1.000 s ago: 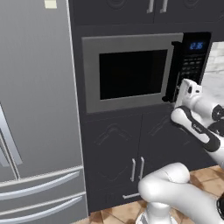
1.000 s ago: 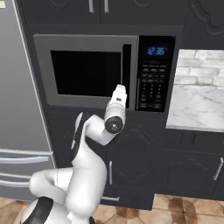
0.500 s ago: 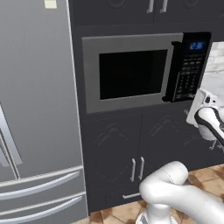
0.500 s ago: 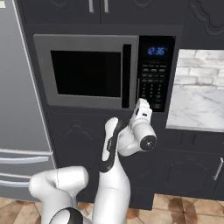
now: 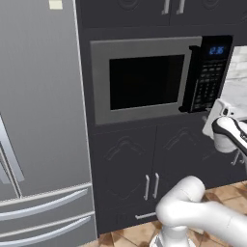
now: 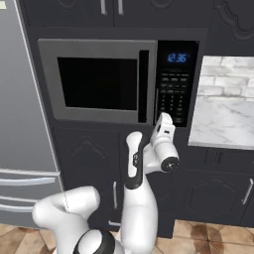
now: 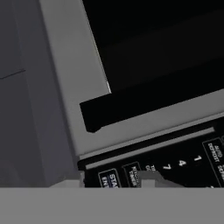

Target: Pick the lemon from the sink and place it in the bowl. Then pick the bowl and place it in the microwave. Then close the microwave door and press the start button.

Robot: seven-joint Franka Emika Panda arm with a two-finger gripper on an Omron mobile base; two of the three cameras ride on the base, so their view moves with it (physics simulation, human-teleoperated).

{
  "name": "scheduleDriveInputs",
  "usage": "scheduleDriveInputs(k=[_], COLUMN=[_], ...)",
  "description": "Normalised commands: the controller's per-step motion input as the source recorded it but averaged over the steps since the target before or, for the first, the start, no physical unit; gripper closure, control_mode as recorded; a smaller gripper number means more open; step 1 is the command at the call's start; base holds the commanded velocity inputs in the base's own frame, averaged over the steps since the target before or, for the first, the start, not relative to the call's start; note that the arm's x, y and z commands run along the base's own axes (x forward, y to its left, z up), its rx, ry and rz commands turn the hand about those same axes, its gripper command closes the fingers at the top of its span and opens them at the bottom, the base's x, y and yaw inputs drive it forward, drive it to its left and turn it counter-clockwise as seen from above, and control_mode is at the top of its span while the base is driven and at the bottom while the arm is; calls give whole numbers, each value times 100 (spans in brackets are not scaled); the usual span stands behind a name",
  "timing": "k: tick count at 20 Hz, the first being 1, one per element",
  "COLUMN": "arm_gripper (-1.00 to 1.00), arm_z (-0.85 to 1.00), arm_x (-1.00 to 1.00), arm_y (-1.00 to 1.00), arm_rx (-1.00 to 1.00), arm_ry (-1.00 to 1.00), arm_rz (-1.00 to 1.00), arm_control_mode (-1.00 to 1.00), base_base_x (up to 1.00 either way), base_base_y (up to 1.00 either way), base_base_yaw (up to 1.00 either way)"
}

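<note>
The microwave [image 5: 144,77] [image 6: 99,82] is built into dark cabinets, and its door [image 5: 140,115] is closed. The window is dark, so the bowl and lemon are hidden; the sink is out of view. The black handle [image 6: 144,87] [image 7: 144,103] runs beside the keypad [image 6: 173,96] [image 5: 207,82], which sits under the blue display [image 6: 177,58]. My gripper [image 6: 163,117] [image 5: 218,107] is at the keypad's lower edge. In the rolled hand view, the gripper [image 7: 148,178] looks open and empty, its fingers on either side of the start button [image 7: 111,180].
A tall grey fridge [image 5: 38,120] [image 6: 20,124] stands left of the microwave. Dark cabinet doors [image 5: 144,159] with silver handles are below it. A marble counter and backsplash [image 6: 223,119] lie to the right, close to my hand.
My hand has moved right along the microwave's lower edge, from beneath the door handle to beneath the keypad. The door stays closed.
</note>
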Motion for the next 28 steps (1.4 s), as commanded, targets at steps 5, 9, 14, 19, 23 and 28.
scheduleDriveInputs(k=[5, 9, 14, 19, 23, 28], arm_gripper=[100, 100, 100, 100, 100, 100], arm_z=[0, 0, -6, -16, -18, -17], arm_x=[22, 32, 41, 40, 47, 47], arm_y=[-16, -10, -1, -4, -18, -21], arm_rx=[2, 2, 0, 0, 1, 2], arm_ry=[-2, 0, 0, 0, 0, 0], arm_rz=[0, 0, 0, 0, 0, 0], arm_control_mode=[-100, -100, -100, -100, -100, -100], base_base_x=[0, 0, 0, 0, 0, 0], base_base_y=[0, 0, 0, 0, 0, 0], base_base_yaw=[0, 0, 0, 0, 0, 0])
